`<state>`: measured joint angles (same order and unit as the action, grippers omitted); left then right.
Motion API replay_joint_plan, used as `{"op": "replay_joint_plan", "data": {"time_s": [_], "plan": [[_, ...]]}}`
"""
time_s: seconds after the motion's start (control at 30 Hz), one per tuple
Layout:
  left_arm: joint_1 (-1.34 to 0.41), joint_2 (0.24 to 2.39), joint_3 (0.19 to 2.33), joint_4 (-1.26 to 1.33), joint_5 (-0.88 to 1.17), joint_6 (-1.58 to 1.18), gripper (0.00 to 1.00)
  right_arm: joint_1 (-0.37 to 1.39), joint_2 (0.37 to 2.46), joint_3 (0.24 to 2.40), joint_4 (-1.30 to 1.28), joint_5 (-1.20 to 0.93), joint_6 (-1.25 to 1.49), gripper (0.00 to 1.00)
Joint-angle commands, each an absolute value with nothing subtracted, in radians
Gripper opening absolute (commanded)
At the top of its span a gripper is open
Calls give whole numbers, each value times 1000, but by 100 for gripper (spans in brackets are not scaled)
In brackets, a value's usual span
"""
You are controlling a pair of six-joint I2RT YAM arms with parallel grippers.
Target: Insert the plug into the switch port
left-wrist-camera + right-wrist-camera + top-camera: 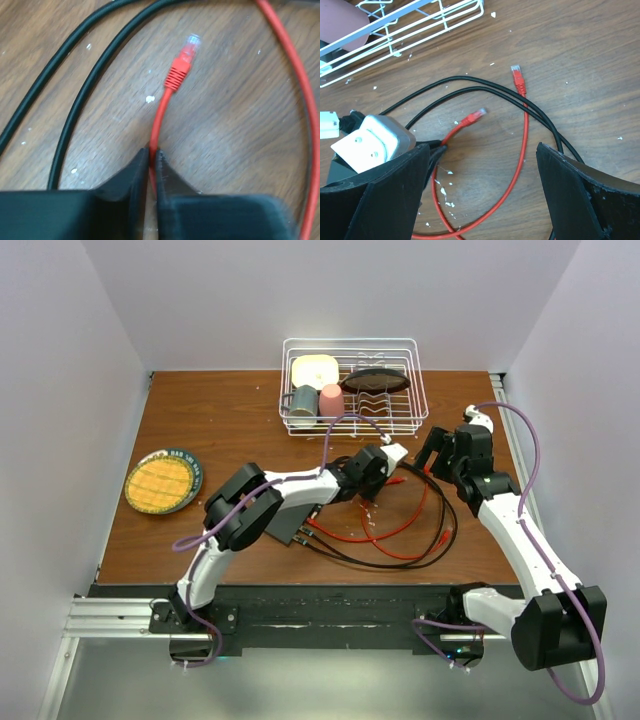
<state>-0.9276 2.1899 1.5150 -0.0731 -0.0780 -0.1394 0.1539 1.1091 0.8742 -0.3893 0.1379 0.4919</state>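
In the left wrist view my left gripper [152, 152] is shut on a red cable [159, 115], a short way behind its plug [183, 59]. That plug is red with a clear tip and lies just above the wood. The right wrist view shows the same plug [475, 117] sticking out of the left fingers [431, 148]. A second red plug [518, 76] lies loose beyond the black cables. My right gripper [482, 147] hangs open and empty over the red loop. The switch [288, 530], a flat black box, is partly hidden under my left arm.
Two black cables [485, 90] arc across the wood and run back to the switch. A white wire dish rack [350, 385] with cups and a dark dish stands at the back. A round yellow disc [160, 483] lies at the left.
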Motion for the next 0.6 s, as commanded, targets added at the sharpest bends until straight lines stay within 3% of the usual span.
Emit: {"op": "replay_joint_plan", "data": {"time_s": [0.0, 0.3, 0.57], "plan": [[-922, 2261, 1523, -104, 17, -138, 0, 149, 1077, 868, -387, 120, 466, 90], [-789, 2083, 1378, 7, 103, -283, 0, 149, 1107, 864, -336, 9, 460, 90], [-700, 1867, 1194, 120, 143, -414, 0, 175, 1183, 781, -114, -193, 567, 91]]}}
